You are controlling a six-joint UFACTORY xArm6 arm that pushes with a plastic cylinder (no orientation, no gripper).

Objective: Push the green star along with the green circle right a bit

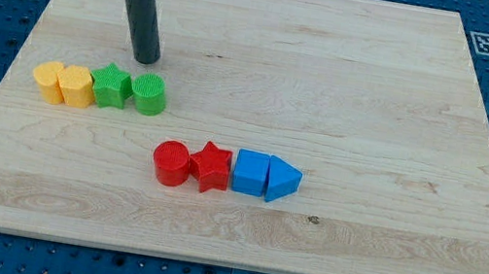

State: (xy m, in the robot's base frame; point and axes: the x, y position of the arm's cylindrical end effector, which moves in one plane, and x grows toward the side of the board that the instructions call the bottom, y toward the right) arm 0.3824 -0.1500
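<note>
The green star [112, 87] lies at the view's left, touching the green circle [148, 93] on its right side. My tip [145, 58] rests on the board just above the green circle, a small gap apart from it, slightly toward the star's side. The dark rod rises from there to the view's top edge.
A yellow-orange block [48, 81] and a yellow block [76, 87] sit in a row touching the star's left side. Lower, near the middle, a red circle [170, 163], red star [210, 166], blue cube [251, 172] and blue triangle [283, 180] form a row. The wooden board [378, 99] lies on a blue pegboard.
</note>
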